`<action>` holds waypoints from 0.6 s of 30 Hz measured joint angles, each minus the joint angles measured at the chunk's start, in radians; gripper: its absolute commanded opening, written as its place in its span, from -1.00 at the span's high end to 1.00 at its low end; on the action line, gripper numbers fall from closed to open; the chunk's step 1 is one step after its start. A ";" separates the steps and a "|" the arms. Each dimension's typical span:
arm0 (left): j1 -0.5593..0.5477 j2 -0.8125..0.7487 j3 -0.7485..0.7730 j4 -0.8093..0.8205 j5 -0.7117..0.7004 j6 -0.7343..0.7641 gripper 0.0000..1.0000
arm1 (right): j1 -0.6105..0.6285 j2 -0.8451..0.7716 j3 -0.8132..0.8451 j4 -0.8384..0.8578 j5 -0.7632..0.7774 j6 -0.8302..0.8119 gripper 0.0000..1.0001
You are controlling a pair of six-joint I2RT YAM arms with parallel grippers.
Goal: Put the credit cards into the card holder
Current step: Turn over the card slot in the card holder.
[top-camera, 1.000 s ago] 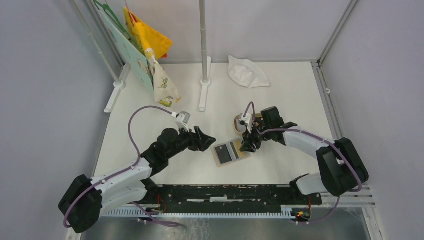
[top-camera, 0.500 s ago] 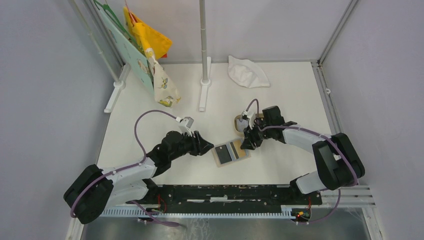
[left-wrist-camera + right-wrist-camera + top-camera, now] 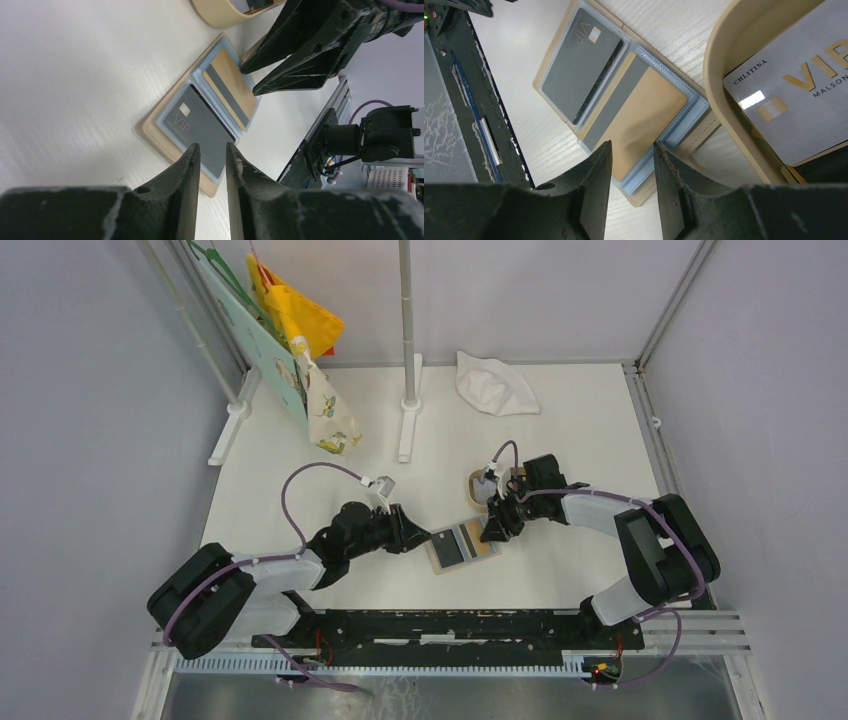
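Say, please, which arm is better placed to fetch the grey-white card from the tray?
Right: the right pincer is beside the tray holding that card; the left pincer, across the card holder.

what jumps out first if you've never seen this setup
The open card holder in the middle, with a black card on one half and an orange card on the other. The left fingers hover at the black card's edge and the right fingers over the orange one, facing each other. Just behind sits a tan tray with a grey-white card in it.
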 measured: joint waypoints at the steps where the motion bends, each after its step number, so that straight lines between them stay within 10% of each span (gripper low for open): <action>1: -0.001 0.014 0.000 0.006 0.001 -0.003 0.38 | 0.000 0.001 0.000 0.000 -0.003 0.002 0.10; 18: -0.028 0.188 0.007 0.100 0.031 -0.031 0.41 | -0.001 -0.003 0.000 0.004 -0.006 0.028 -0.11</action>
